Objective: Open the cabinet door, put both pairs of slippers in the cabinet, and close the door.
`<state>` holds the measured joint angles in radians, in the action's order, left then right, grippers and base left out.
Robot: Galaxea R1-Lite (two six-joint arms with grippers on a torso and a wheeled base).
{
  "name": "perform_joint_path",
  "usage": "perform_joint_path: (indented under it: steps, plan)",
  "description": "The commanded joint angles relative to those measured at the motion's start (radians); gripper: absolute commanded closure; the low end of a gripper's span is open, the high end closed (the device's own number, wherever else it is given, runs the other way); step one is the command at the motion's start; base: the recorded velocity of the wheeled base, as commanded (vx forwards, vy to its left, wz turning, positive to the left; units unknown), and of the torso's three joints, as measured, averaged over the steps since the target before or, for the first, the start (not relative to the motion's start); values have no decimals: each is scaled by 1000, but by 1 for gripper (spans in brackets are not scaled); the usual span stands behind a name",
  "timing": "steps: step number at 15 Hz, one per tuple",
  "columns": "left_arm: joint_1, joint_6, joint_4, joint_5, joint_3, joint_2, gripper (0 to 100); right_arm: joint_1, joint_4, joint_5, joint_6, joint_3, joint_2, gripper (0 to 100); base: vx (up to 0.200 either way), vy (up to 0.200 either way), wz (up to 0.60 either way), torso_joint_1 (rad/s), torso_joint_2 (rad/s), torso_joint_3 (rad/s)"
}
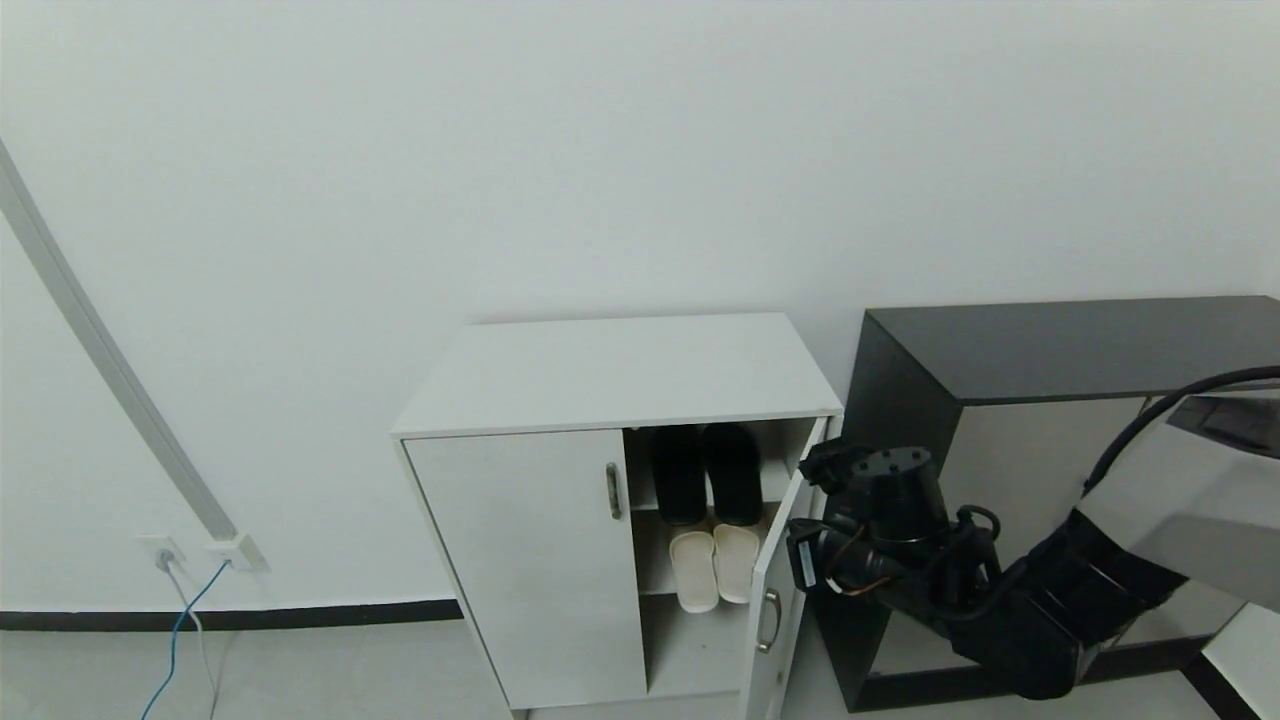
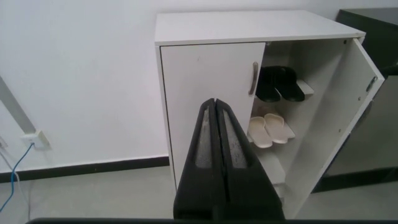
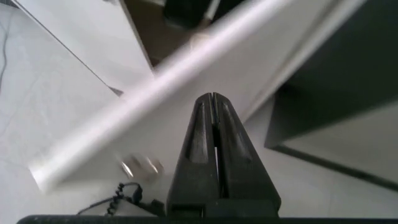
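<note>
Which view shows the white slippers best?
Left wrist view: the white slippers lie whole, below the black slippers. In the head view the black pair overlaps their far ends. The right wrist view faces the door.

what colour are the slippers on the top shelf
The top-shelf slippers are black; the head view shows it best.

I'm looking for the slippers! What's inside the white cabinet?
Through the open right door, the cabinet shows black slippers up top and white slippers just below them. The closed left door hides the left half.
</note>
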<state>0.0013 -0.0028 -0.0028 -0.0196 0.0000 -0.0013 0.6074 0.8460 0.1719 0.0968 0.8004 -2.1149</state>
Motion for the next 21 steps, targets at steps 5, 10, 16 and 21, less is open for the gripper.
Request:
perform_joint_path:
  steps: [5,10,16,21]
  plan:
    - [0,1,0,0,0,1,100,-2,1,0,0,209,-188,100,0,0,0,0,0,0]
    - [0,1,0,0,0,1,100,-31,-2,-2,1,345,-281,100,0,0,0,0,0,0]
    - [0,1,0,0,0,1,100,-57,-4,-2,1,468,-358,100,0,0,0,0,0,0]
    - [0,1,0,0,0,1,100,-78,-7,-2,1,537,-390,100,0,0,0,0,0,0]
